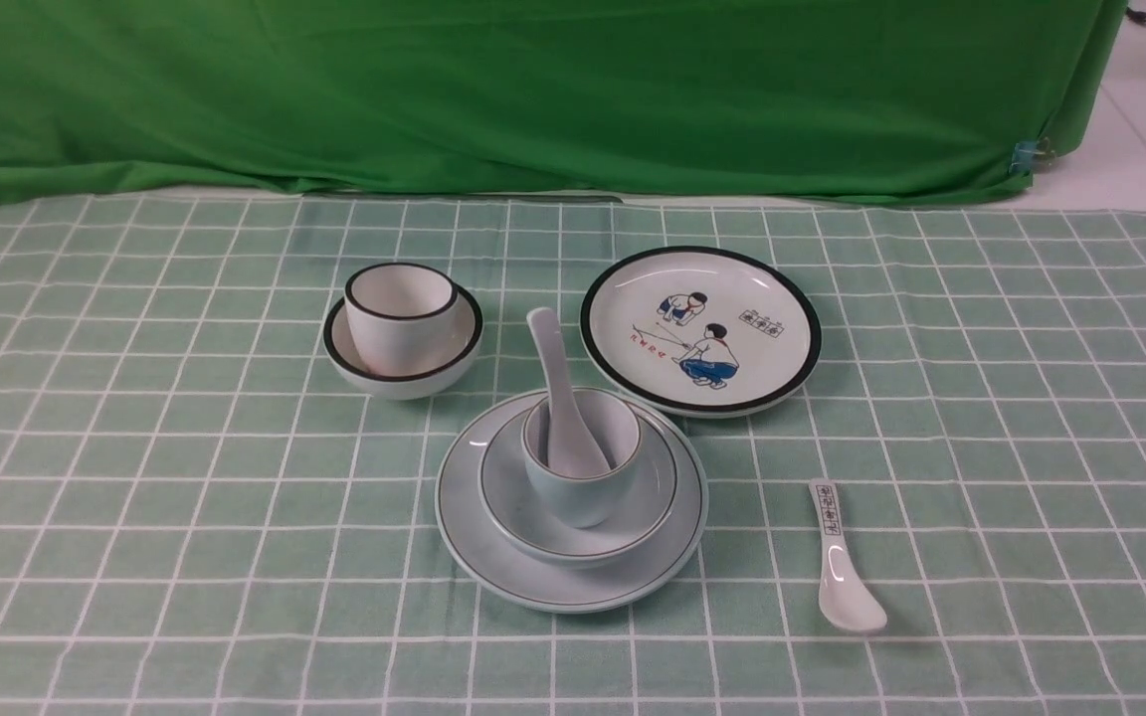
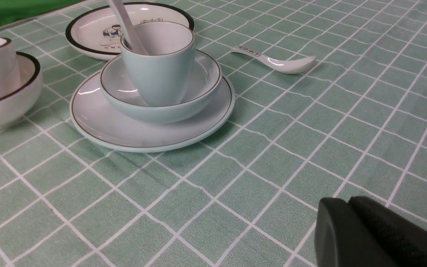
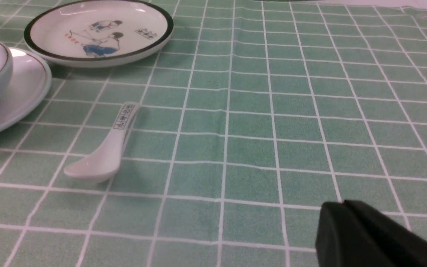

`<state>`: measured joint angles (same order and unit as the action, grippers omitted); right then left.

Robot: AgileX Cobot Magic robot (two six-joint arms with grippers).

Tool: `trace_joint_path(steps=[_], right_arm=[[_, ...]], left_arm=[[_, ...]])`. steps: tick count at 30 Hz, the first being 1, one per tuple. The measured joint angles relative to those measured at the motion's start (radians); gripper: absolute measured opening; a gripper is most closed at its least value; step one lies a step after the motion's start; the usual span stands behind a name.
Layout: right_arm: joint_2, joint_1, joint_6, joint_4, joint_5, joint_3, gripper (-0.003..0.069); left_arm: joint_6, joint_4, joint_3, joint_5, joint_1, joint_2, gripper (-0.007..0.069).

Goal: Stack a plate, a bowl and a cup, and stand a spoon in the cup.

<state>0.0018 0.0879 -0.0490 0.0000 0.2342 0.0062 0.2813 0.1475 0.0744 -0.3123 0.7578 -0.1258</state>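
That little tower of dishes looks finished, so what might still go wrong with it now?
The plain white ceramic spoon only leans on the rim of the pale blue handleless cup, so a bump might tip it out. The cup sits loose in the pale blue bowl on the plain pale blue plate; tugging the green checked cloth might slide the stack.
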Motion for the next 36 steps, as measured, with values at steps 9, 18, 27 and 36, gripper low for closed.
trace_joint_path(steps=[9,18,27,36], right_arm=[[0.0,0.0,-0.001,0.0,0.0,0.0,0.0036],[0.0,0.0,-0.001,0.0,-0.001,0.0,0.0064],[0.0,0.002,-0.001,0.0,-0.002,0.0,0.0088],[-0.002,0.003,-0.001,0.0,-0.002,0.0,0.009]], left_arm=[[0.0,0.0,0.0,0.0,0.0,0.0,0.0013],[0.035,-0.058,0.0,0.005,-0.013,0.002,0.0017],[0.048,-0.04,-0.019,0.237,-0.424,0.077,0.0017],[-0.049,0.023,-0.081,0.085,-0.771,0.125,0.0017]])
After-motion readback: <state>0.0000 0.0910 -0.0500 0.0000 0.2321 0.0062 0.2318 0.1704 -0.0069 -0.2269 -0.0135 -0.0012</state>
